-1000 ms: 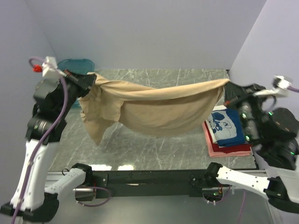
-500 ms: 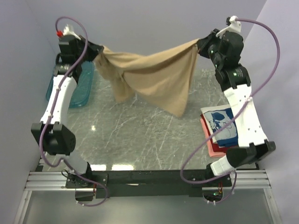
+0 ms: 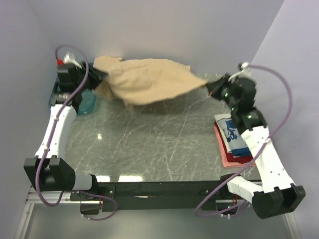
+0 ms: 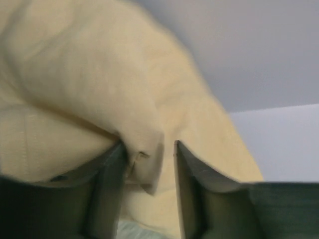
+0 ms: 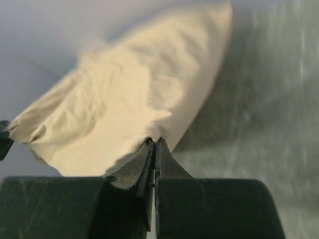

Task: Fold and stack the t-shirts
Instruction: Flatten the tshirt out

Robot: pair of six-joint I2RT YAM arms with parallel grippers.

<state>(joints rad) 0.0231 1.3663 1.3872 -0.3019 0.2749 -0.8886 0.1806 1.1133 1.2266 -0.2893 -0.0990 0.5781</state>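
Note:
A tan t-shirt [image 3: 144, 82] hangs stretched above the back of the table between both grippers. My left gripper [image 3: 97, 79] is at its left end, beside the back wall. In the left wrist view the left gripper [image 4: 149, 147] is open, and a hemmed corner of the tan t-shirt [image 4: 75, 89] lies loose between the jaws against the left finger. My right gripper [image 3: 210, 85] holds the right end. The right wrist view shows this gripper [image 5: 154, 142] shut on an edge of the tan t-shirt [image 5: 124, 99]. A folded navy t-shirt [image 3: 234, 133] with white print lies on a folded red one [image 3: 234, 159].
A teal basket [image 3: 88, 103] stands at the back left, partly under the left arm. The folded stack lies at the right edge beneath the right arm. The marble tabletop [image 3: 149, 144] is bordered by purple walls at the back and sides.
Both arms have come down from their raised pose and the tan t-shirt has swung lower toward the back. The left jaws have opened; the right stays shut on the cloth.

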